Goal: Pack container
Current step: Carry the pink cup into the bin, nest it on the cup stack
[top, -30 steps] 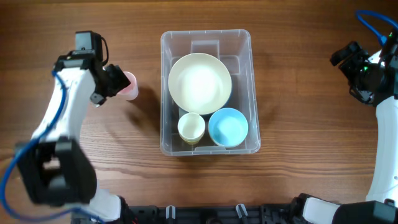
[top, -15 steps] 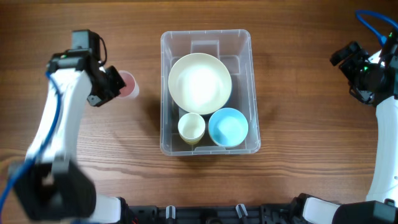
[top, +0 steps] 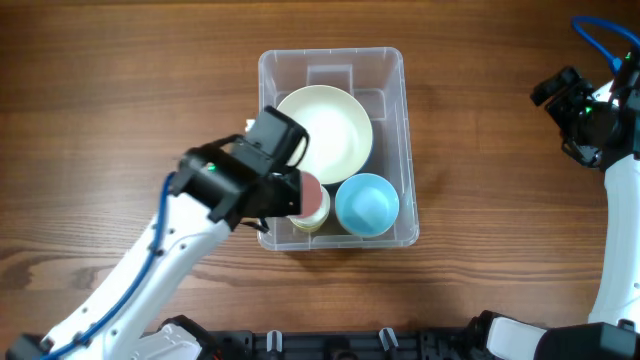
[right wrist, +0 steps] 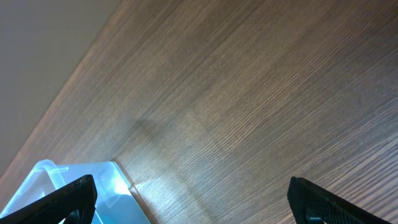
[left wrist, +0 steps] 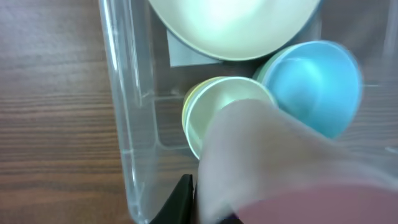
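Left pincer (top: 297, 195) grasps blurred pink cup (left wrist: 280, 162), fingers mostly hidden behind it, over yellow cup (left wrist: 214, 102) in container (top: 331, 52) mid-counter (top: 120, 60). Right pincer (right wrist: 193, 202) released, tips cut off at frame edge.

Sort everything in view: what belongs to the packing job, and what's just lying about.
Job: container, cream bowl, blue bowl, yellow cup, pink cup held by the left gripper.

Just there: wooden table; right gripper, jaws open, off to the side.
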